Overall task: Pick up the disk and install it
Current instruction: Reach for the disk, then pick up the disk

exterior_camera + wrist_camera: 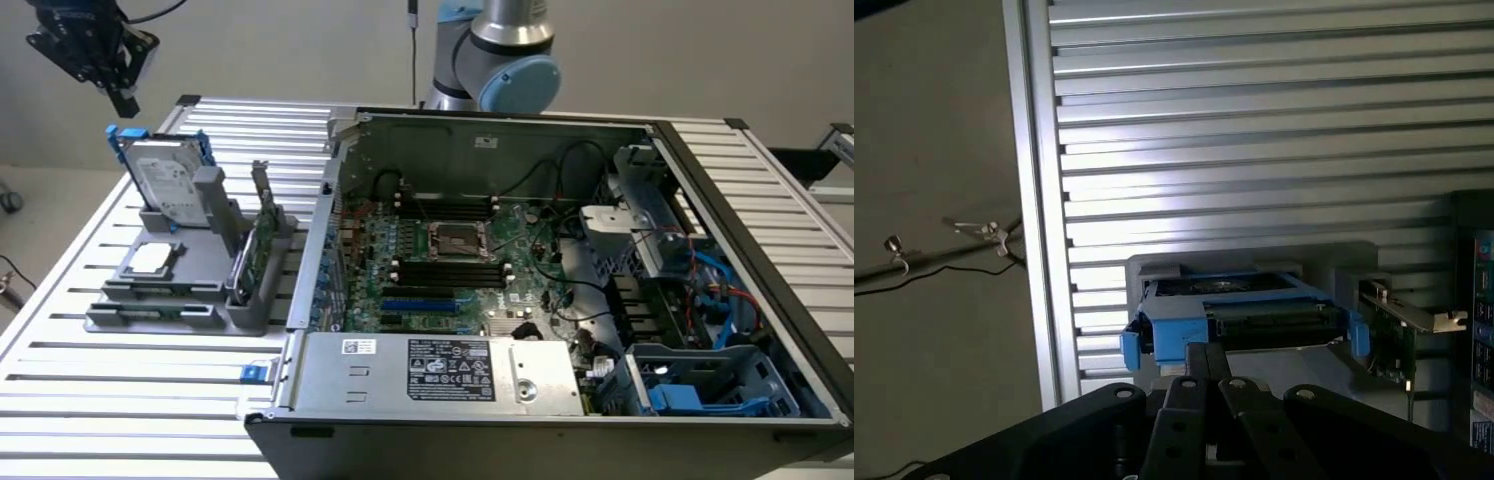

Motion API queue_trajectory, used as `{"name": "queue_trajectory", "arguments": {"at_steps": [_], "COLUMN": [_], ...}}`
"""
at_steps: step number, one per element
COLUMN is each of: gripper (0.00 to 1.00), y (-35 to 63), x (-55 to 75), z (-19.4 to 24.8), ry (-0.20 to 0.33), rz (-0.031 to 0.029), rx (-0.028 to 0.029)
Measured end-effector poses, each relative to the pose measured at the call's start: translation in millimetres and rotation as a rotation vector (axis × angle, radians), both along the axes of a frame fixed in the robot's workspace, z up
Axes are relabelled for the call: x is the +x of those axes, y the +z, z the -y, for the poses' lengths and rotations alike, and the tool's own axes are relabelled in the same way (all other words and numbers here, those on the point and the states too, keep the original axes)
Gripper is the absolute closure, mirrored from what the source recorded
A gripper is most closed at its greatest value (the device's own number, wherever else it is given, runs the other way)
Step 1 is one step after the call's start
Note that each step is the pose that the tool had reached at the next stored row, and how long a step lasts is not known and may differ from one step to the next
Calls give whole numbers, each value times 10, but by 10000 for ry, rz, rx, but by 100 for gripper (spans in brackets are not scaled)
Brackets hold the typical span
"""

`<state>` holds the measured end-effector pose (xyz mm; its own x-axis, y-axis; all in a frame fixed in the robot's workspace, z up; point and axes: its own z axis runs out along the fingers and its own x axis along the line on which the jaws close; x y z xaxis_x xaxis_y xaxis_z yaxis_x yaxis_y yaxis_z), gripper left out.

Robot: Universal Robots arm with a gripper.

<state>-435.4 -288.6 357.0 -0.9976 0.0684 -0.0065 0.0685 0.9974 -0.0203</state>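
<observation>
The gripper (pixel 124 104) hangs in the air above the far corner of the table (pixel 134 400), at the exterior view's left. Its 2 fingers are pressed together with nothing between them. It is well apart from every part.

The disk (pixel 171 178) is not yet picked up. It stands nearly upright, leaning back a little, in the rear slot of a grey rack (pixel 154 318) on the table. The label faces forward and the blue carrier shows along the top and sides. The rack holds 5 things:
- the disk at the back
- a square chip (pixel 151 258) lying flat in a recess in front of the disk
- a green card (pixel 262 215) standing on edge in the slot nearest the case
- two memory sticks in the front slots

In the wrist view the gripper (pixel 1206 352) looks down over the disk (pixel 1244 315), seen edge-on in the rack (pixel 1254 262), with the card (pixel 1394 335) beside it.

The open case (pixel 534 445) lies just beside the rack, on the exterior view's right. Inside are:
- a green board (pixel 427 275) with a socket (pixel 461 240) at its middle
- a silver supply (pixel 441 365) along the near wall
- a bay (pixel 701 395) with blue plastic parts in the near corner
- black, red and blue cables along the side at the exterior view's right
</observation>
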Motion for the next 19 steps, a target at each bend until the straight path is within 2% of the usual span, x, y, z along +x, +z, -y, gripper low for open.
{"name": "queue_trajectory", "arguments": {"at_steps": [19], "gripper": [89], "y": [0], "x": [0], "z": [0], "ry": [0], "rz": [0], "rx": [0]}}
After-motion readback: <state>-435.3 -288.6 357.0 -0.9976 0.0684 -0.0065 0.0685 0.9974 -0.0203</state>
